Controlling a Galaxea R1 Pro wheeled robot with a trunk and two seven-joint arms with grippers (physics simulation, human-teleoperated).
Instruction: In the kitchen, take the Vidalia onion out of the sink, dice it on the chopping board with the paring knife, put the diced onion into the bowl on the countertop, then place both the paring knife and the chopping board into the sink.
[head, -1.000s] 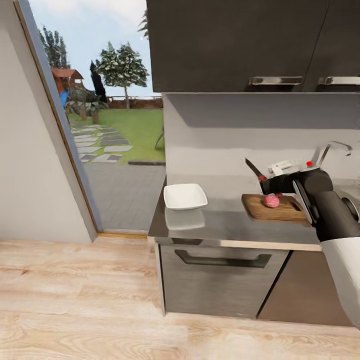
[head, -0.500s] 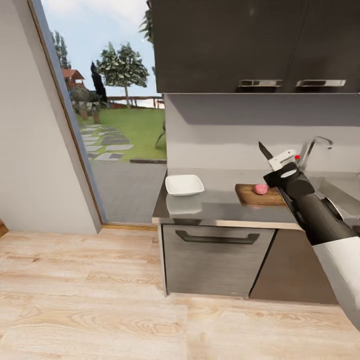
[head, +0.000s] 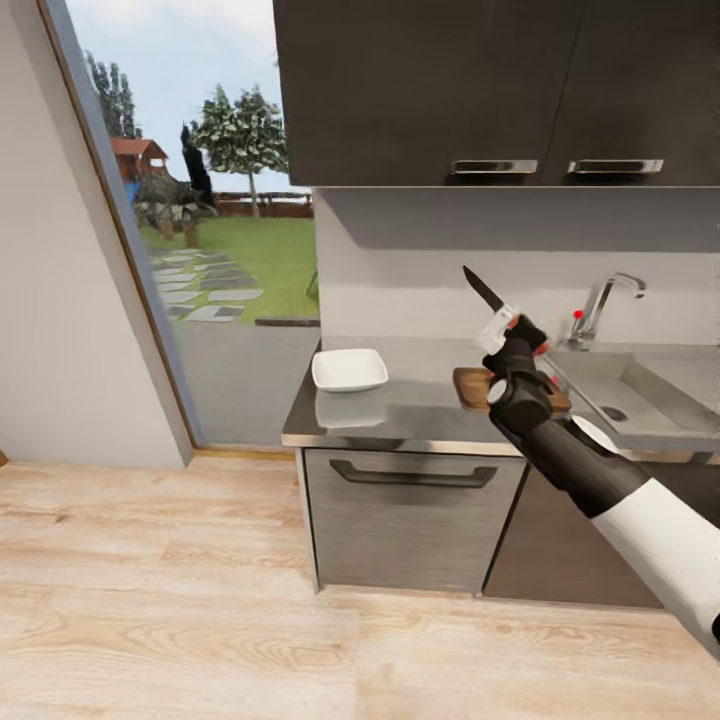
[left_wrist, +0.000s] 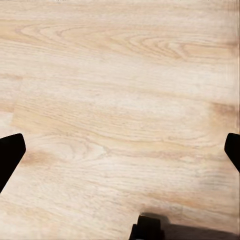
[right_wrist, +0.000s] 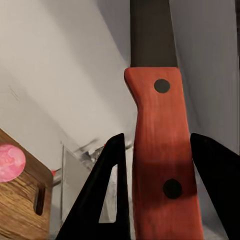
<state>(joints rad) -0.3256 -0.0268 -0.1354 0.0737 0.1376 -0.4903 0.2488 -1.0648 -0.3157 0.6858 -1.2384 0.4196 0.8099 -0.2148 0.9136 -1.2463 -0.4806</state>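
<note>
My right gripper (head: 512, 333) is shut on the red handle of the paring knife (head: 484, 290), whose dark blade points up and to the left above the countertop (head: 400, 412). In the right wrist view the handle (right_wrist: 160, 160) sits between both fingers (right_wrist: 114, 192). Under my wrist lies the chopping board (head: 468, 384), partly hidden by the arm. The pink Vidalia onion (right_wrist: 10, 162) rests on the board (right_wrist: 20, 207). The white bowl (head: 349, 369) stands left of the board. The sink (head: 625, 390) is to the right. My left gripper (left_wrist: 120, 150) is open over the wooden floor.
The chrome tap (head: 604, 302) with a red dot rises behind the sink. Dark wall cabinets (head: 440, 90) hang above the counter. A drawer front (head: 410, 510) with a handle is below. A glass door (head: 220, 250) to the garden is at the left. Light wooden floor (head: 200, 620) lies in front.
The camera has drawn back and turned, so more of the sink shows. My right arm has moved toward the middle of the view, still holding the knife raised over the board.
</note>
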